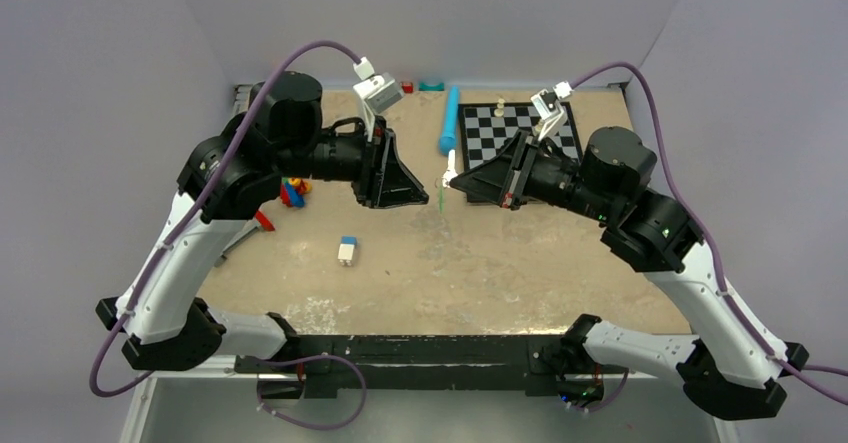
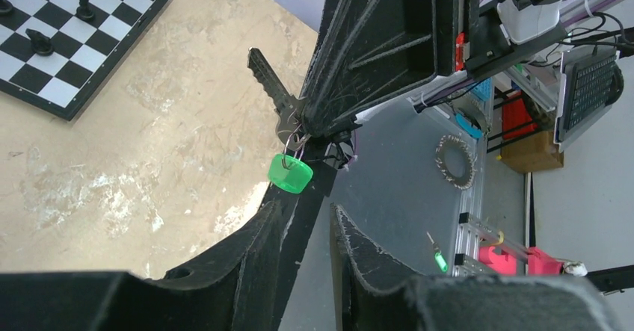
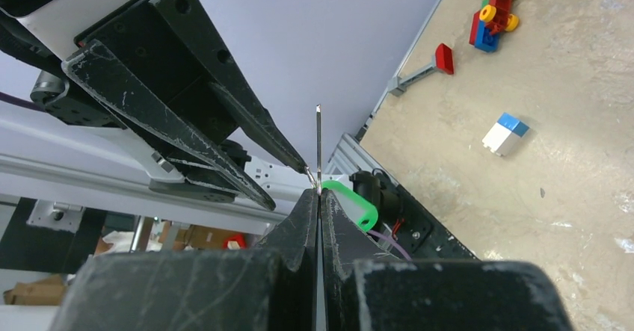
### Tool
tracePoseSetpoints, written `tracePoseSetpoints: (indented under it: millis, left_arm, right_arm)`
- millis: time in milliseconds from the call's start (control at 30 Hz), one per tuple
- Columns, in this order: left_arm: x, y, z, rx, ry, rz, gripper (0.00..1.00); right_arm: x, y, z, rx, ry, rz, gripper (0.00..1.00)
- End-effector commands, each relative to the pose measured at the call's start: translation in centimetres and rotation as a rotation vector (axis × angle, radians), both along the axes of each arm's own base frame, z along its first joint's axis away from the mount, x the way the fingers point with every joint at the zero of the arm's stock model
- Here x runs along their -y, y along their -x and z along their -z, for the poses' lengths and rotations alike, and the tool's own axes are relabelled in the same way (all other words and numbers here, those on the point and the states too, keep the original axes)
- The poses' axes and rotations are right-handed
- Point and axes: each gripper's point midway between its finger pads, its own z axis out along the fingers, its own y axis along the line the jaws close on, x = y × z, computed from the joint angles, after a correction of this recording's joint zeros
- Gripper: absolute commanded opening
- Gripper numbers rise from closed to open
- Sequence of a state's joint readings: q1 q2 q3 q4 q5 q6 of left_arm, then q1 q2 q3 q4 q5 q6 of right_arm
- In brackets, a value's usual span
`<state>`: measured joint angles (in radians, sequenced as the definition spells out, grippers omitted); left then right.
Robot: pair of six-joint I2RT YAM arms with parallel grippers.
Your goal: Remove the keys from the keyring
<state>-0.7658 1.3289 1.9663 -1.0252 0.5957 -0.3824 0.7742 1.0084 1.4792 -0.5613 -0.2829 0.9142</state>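
The keys hang in mid-air between my two grippers, above the middle of the table. In the left wrist view a dark key (image 2: 271,86) sticks up to the left, with a wire ring (image 2: 293,138) and a bright green tag (image 2: 290,172) below it. My right gripper (image 3: 319,194) is shut on the key, whose blade (image 3: 318,144) shows edge-on above the fingertips, with the green tag (image 3: 351,202) beside them. My left gripper (image 2: 308,208) is open, its fingertips just below the tag. From above, the two grippers, left (image 1: 430,195) and right (image 1: 452,179), point at each other with a small gap between their tips.
A blue-and-white block (image 1: 347,250) lies on the table (image 1: 480,273) in front of the left arm. Toy bricks (image 1: 293,191) and a red-headed tool (image 1: 264,220) lie at the left. A chessboard (image 1: 520,131) and a blue cylinder (image 1: 448,121) are at the back.
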Motion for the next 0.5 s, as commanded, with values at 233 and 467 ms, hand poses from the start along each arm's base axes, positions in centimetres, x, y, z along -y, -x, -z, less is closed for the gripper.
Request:
tracePoseSetpoints:
  millis: [233,467]
  left_arm:
    - [-0.1,0.4,-1.5,0.086,0.042,0.045,0.28]
    - [0.7,0.0,-2.0,0.081,0.071,0.051,0.24]
  right_arm:
    - [-0.6,0.7,-0.9,0.035,-0.026,-0.058,0.00]
    - [-1.0,0.7,-0.9,0.031,-0.026,-0.071,0.00]
